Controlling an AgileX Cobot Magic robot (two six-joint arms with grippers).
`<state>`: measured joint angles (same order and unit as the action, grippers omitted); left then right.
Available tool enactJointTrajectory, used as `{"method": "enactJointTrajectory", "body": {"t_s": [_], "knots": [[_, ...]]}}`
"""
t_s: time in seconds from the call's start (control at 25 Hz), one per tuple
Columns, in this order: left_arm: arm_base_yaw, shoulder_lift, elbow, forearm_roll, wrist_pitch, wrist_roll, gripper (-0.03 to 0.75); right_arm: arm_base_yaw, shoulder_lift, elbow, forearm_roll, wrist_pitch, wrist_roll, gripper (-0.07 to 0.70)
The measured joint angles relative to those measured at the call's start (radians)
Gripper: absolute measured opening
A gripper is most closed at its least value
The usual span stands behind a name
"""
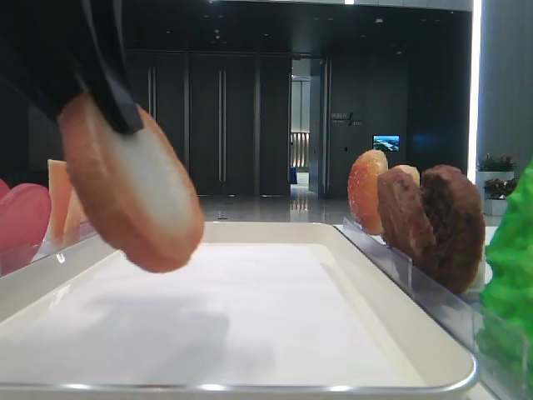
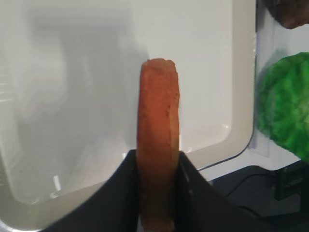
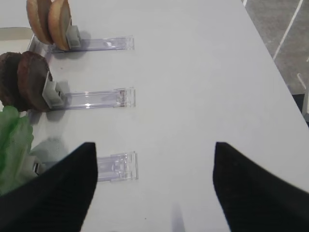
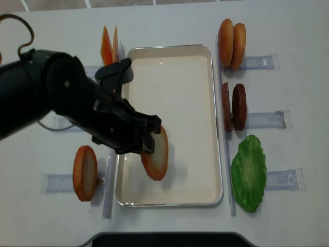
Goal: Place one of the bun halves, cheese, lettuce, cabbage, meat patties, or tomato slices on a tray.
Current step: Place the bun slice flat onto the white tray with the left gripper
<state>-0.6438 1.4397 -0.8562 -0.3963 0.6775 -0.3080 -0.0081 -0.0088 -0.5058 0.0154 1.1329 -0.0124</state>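
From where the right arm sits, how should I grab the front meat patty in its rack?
Pinch the meat patty across its two flat faces near the top edge, coming straight down from above. It stands on edge in the clear rack, rim up, with a second patty close beside it, so only the top is free.

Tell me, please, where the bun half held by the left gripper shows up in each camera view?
Exterior high: bun half, upper left, tilted above the tray.
Right wrist: not in it.
Left wrist: centre, edge-on between the fingers.
Realsense: lower centre, over the tray's left part.
Shared landmark: the green lettuce, right of the tray.
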Motion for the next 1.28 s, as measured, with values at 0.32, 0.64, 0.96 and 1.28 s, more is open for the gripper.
{"method": "enactJointTrajectory", "body": {"t_s": [0.32,0.64,0.96,1.28], "knots": [[0.076,0.0,0.112,-0.416,-0.129,0.408,0.139,0.0,0.0,0.0,0.0,0.0,0.0,0.482],[0.137,0.026,0.127,-0.542,-0.101,0.564,0.139,0.0,0.0,0.0,0.0,0.0,0.0,0.482],[0.139,0.119,0.127,-0.659,-0.087,0.696,0.139,0.0,0.0,0.0,0.0,0.0,0.0,0.474],[0.139,0.182,0.127,-0.717,-0.088,0.767,0.139,0.0,0.0,0.0,0.0,0.0,0.0,0.469]]}}
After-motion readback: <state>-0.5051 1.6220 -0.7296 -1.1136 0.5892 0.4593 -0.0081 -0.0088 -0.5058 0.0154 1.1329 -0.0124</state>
